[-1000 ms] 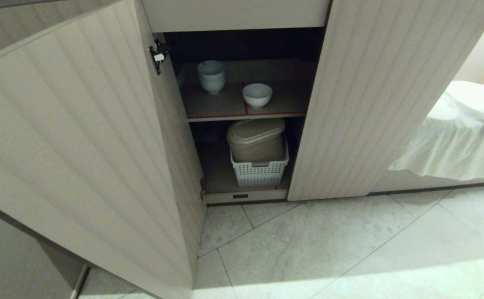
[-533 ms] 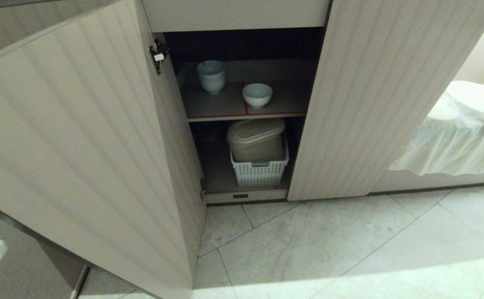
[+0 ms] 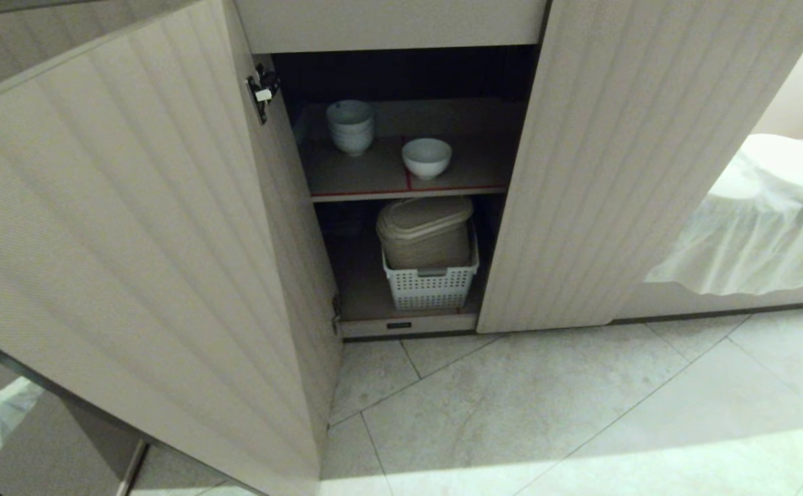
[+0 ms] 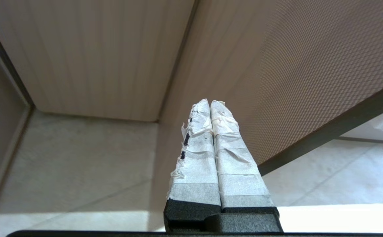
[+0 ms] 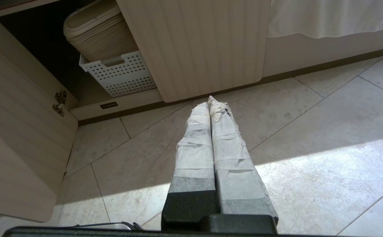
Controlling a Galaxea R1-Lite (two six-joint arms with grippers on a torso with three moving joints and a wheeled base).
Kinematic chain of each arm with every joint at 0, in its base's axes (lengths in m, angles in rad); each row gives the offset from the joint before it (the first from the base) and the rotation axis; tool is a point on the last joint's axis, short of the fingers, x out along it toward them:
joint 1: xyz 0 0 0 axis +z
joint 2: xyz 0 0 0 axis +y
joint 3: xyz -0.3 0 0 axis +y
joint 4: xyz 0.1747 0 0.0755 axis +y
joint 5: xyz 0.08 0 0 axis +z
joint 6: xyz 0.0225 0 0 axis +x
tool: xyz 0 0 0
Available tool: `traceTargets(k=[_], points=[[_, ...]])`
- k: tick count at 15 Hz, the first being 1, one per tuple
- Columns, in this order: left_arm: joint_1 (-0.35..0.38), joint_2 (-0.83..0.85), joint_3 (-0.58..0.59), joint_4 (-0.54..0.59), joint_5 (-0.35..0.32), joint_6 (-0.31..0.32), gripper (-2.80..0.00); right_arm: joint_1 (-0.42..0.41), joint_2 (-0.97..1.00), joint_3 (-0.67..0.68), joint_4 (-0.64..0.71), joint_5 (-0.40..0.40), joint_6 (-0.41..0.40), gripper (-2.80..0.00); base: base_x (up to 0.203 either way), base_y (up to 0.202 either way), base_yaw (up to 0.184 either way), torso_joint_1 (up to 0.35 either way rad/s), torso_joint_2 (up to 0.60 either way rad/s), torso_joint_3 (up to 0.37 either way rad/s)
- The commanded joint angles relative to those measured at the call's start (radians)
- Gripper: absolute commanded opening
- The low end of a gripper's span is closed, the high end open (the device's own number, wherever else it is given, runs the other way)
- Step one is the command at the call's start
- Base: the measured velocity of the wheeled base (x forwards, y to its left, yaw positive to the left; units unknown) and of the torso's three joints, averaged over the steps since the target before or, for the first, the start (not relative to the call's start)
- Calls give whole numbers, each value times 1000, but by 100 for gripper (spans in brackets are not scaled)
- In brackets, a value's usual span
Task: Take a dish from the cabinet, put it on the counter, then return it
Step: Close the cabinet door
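While both grippers' jaws sit closed and empty, the dish (image 3: 427, 158) at upper centre looks light, slick, breakable—best pinched at its rim.

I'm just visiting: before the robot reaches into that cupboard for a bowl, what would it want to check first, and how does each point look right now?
1. Cabinet doors open: ok, both stand swung out.
2. Single white bowl in sight: ok, upright on the upper shelf, apart from the stack of bowls.
3. Left end effector ready to grasp: not ok, fingers pressed together, and it sits outside the left door.
4. Right end effector clear: ok, shut, low above the floor.
5. Basket below in the way: ok, it stands on the lower level.
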Motion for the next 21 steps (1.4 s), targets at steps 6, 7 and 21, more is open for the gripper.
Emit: traceTargets(k=[6,7,21], points=[[-6,18,-2,2,-61,-139,-280,0,1,0,0,0,1,-280,0,0,0,0,0,0],[-5,20,5,4,-70,-160,-280,0,1,-1,0,0,1,-280,0,0,0,0,0,0],[-66,62,-17,84,-197,-150,-280,0,1,0,0,0,1,-280,0,0,0,0,0,0]])
